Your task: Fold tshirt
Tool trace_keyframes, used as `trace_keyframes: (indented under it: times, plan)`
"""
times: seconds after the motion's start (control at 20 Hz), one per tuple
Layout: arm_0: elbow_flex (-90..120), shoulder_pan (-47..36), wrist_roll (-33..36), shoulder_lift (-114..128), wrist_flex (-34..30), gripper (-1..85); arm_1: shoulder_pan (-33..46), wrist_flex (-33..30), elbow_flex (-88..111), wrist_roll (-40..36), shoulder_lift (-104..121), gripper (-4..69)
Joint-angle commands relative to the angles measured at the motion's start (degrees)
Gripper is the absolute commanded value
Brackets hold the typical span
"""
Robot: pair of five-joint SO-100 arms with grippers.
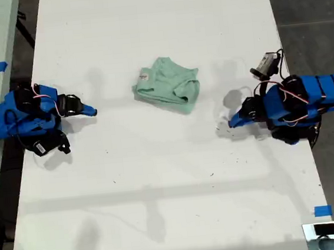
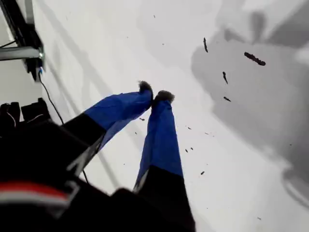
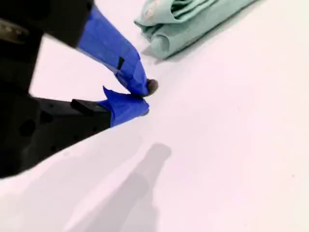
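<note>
The pale mint-green tshirt (image 1: 172, 86) lies bunched and folded into a small bundle at the middle of the white table (image 1: 160, 179), its white neck label toward the exterior view's left. My second gripper (image 1: 93, 112) is at the exterior view's left, shut and empty, a short way from the bundle. In the second wrist view the tshirt (image 3: 193, 19) lies beyond that gripper (image 3: 146, 98). My first gripper (image 1: 233, 121) rests at the exterior view's right, shut on nothing, tips low over the table. The first wrist view shows it (image 2: 154, 93) over bare tabletop; the tshirt is out of that view.
A small grey device (image 1: 264, 63) with wires sits near the table's edge at the exterior view's right. Blue tape (image 1: 322, 210) marks the near corner at the exterior view's right. A metal clamp (image 2: 21, 50) and cable show at a table edge. Dark specks (image 2: 254, 58) dot the tabletop.
</note>
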Motion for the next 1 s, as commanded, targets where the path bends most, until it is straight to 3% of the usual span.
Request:
trace_keyframes:
  times: [0.0,0.1,0.2,0.3,0.45,0.95]
  plan:
    - [1.5,1.1,-4.4,0.2,3.8,0.1,-1.4,-1.0,5.4,0.0,10.1,-0.6]
    - [1.8,1.5,-4.3,0.2,3.2,0.4,-1.2,-3.1,9.5,1.5,10.3,1.5]
    - [1.7,3.8,-4.2,0.2,4.6,8.0,1.8,-4.1,9.9,-5.0,10.3,2.3]
    - [1.6,8.3,-4.3,0.2,4.2,8.9,5.4,-4.1,9.9,-13.9,10.3,2.6]
    - [1.7,10.5,-4.0,0.2,4.5,9.1,8.3,-3.7,9.8,-40.4,10.3,2.3]
    - [1.7,11.2,-4.0,0.2,4.5,9.2,8.2,-3.5,9.8,-40.2,10.3,1.9]
